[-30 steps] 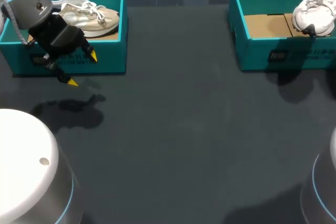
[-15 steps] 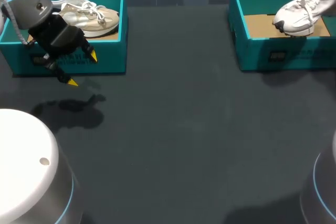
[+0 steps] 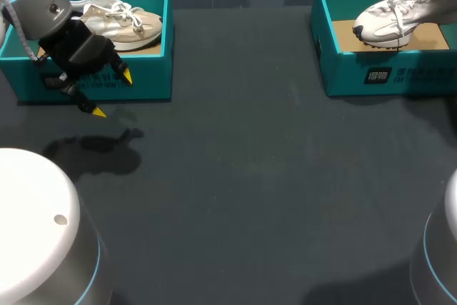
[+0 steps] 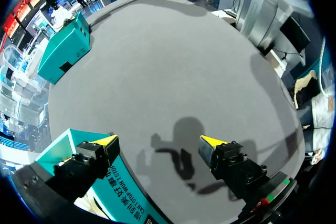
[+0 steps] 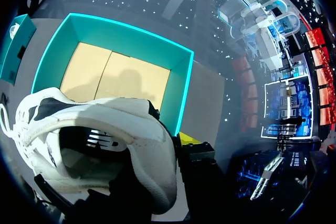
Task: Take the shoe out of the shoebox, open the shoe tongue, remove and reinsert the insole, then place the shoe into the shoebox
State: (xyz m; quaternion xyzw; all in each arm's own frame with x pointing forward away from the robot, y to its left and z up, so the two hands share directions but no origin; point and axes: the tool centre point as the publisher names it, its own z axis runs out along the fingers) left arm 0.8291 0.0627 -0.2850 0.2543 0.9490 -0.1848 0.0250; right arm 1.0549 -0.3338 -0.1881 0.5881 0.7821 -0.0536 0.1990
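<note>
A white shoe hangs tilted over the right teal shoebox, toe towards the table's middle. My right gripper is shut on its heel collar. One yellow fingertip shows outside the heel; the other is hidden inside the white shoe. Below lies the box's cardboard floor. My left gripper stands open with nothing in it, in front of the left teal shoebox, which holds a beige shoe. In the left wrist view the left gripper has only bare table ahead.
The left shoebox's wall is close beside one left finger. The right shoebox stands far across the dark table. Two rounded white arm bases sit at the near corners.
The right gripper has carried the white shoe leftwards over the right box and tipped it from toe-down to nearly level. The left arm has not moved.
</note>
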